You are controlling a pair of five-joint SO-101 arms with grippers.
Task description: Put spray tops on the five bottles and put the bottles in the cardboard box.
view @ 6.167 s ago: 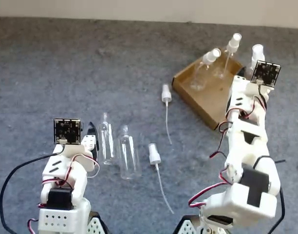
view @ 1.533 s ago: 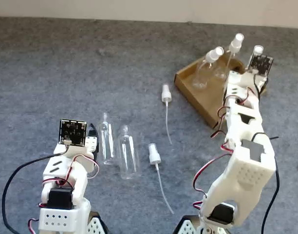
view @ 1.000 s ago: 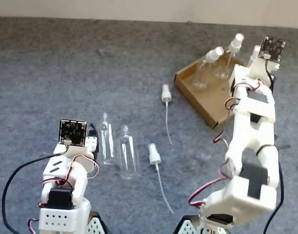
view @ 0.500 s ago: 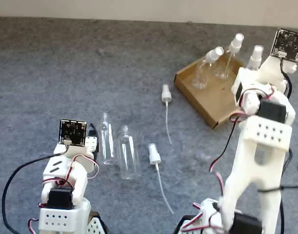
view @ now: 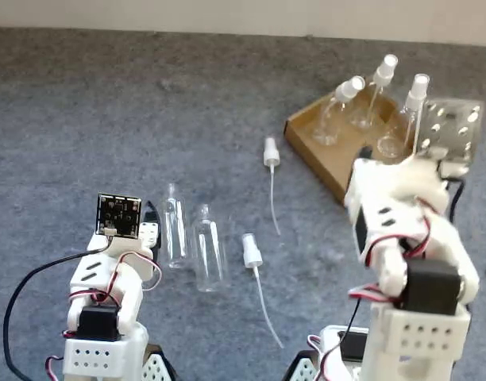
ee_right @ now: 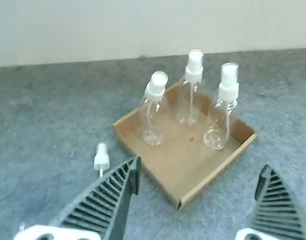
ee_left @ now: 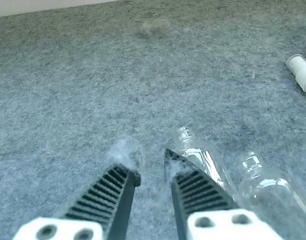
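Three capped bottles (ee_right: pixel 190 92) stand inside the cardboard box (ee_right: pixel 215 181); right tool (ee_right: pixel 200 167) spread wide near it, left tool (ee_left: pixel 152 167) narrowly parted.

Soft, even light covers my grey table (view: pixel 108 95), shadows faint; the lying bottles (ee_left: pixel 265 187) carry small glints, and my right arm (view: pixel 402 230) is smeared in the high view.

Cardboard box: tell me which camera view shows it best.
The right wrist view. The whole cardboard box lies in open sight there, all four walls visible, with three capped bottles standing inside. The high view shows the box too, but the right arm covers part of its near side.
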